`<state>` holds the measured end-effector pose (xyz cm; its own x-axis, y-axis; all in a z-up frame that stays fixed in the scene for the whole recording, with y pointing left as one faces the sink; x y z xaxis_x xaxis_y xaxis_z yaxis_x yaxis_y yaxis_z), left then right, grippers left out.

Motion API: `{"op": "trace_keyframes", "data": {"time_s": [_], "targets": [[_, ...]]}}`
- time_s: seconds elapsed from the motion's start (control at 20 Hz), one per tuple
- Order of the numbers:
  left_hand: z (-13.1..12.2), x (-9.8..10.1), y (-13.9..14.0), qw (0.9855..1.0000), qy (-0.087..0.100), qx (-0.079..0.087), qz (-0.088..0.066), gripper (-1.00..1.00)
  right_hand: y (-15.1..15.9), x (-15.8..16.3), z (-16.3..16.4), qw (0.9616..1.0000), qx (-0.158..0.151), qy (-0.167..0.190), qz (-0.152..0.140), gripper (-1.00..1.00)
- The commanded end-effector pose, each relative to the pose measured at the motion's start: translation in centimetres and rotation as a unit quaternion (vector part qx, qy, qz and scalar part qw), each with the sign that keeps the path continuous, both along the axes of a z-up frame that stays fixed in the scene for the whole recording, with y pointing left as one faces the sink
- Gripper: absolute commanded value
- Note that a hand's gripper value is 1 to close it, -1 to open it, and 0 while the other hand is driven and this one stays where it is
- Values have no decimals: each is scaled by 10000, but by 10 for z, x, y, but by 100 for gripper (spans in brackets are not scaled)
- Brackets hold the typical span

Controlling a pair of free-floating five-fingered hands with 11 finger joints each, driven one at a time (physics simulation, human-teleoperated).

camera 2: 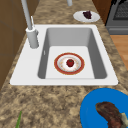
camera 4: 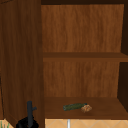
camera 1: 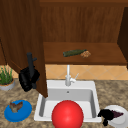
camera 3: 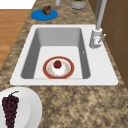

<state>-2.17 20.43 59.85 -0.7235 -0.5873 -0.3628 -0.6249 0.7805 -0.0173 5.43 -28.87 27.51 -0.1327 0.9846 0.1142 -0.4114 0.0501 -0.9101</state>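
Observation:
My left hand is on the dark upright handle of the open wooden cabinet door. The upper view shows the left hand at the foot of the door. My right hand floats with relaxed fingers at the left rim of a white plate that carries dark grapes; it holds nothing. A green cucumber and a brown lump lie on the cabinet's lower shelf.
A large red ball shows in front of the white sink. A red-rimmed plate with a small red fruit lies in the basin. A blue plate with a brown piece, a potted plant and the faucet stand around.

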Motion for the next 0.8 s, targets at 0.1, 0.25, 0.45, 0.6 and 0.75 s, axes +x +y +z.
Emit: {"op": "trace_keyframes", "data": {"time_s": [0.1,0.25,0.45,0.6,0.75], "targets": [[-29,-22,40,9996,-29,258,-142,100,0,0,0,10000,0,0,0,0],[-30,-33,58,9992,-26,238,-319,100,0,0,0,10000,0,0,0,0],[-30,-47,82,9983,-28,232,-537,100,0,0,0,10000,0,0,0,0],[-32,-55,102,9976,-2,163,-676,100,0,0,0,10000,0,0,0,0],[-32,-63,122,9964,-6,143,-833,100,0,0,0,10000,0,0,0,0]]}}
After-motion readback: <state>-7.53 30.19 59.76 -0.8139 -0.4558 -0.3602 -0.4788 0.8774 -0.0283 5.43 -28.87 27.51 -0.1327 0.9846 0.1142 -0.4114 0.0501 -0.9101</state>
